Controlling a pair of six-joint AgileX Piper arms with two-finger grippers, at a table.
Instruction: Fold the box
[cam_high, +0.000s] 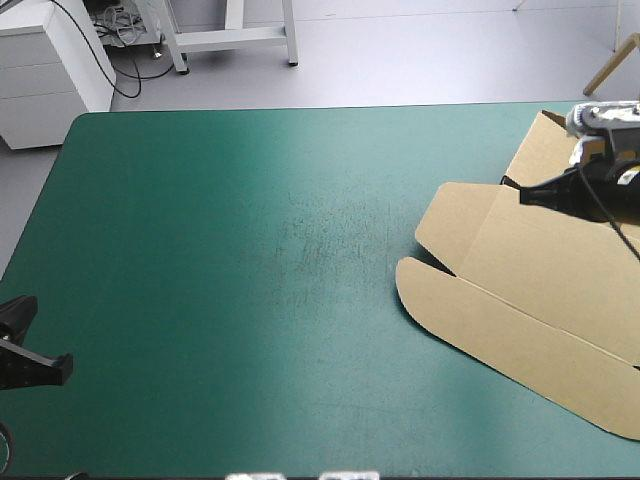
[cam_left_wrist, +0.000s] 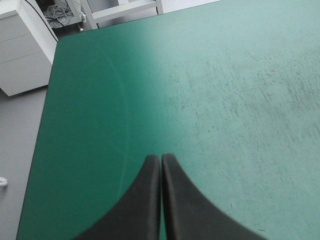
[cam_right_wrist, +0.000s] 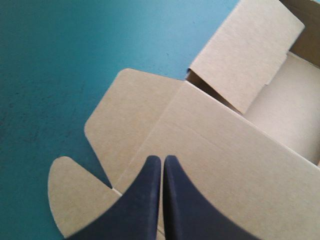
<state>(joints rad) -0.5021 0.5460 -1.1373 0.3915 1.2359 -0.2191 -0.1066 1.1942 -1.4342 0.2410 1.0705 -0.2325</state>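
Observation:
The brown box (cam_high: 535, 285) stands open at the table's right side, its rounded flaps pointing toward the table's middle. One far flap (cam_right_wrist: 245, 55) stands raised, and a wide panel (cam_right_wrist: 220, 150) lies ahead of my right gripper. My right gripper (cam_high: 523, 195) (cam_right_wrist: 162, 160) is shut and hangs over the box's far part, with nothing seen between its fingers. My left gripper (cam_left_wrist: 161, 159) (cam_high: 62, 367) is shut too, raised at the table's near left corner over bare teal-green cover, far from the box.
The teal-green table (cam_high: 250, 260) stretches wide between the two arms, with faint scuff marks near its middle. A white cabinet (cam_high: 50, 60) stands beyond the far left corner. The box runs past the table's right edge in the high view.

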